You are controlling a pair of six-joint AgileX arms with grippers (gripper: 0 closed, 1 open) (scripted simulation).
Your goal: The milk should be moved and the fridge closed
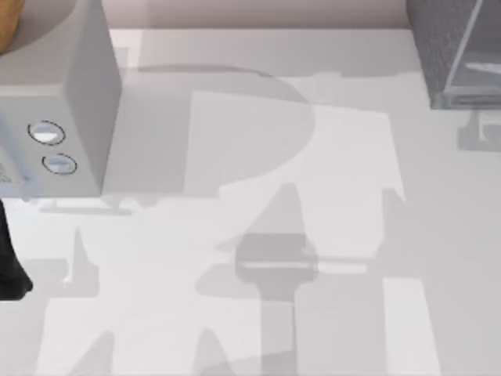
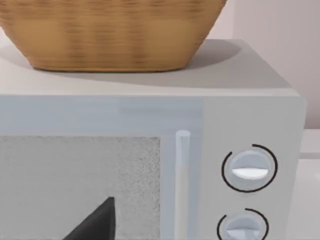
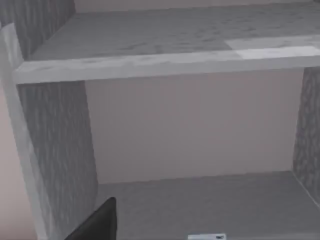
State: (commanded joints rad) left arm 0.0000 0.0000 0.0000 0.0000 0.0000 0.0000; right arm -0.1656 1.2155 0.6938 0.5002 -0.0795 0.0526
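The left arm (image 1: 12, 266) is a matte black, smooth-sided bulk at the table's left edge. A left finger (image 2: 97, 222) and a right finger (image 3: 97, 222) are plain black wedges tapering to points.

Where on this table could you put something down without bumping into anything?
The broad middle of the table, between the light grey box with two dials at left and the fridge at far right. The fridge's lower compartment floor looks mostly bare too. The box's top carries a basket.
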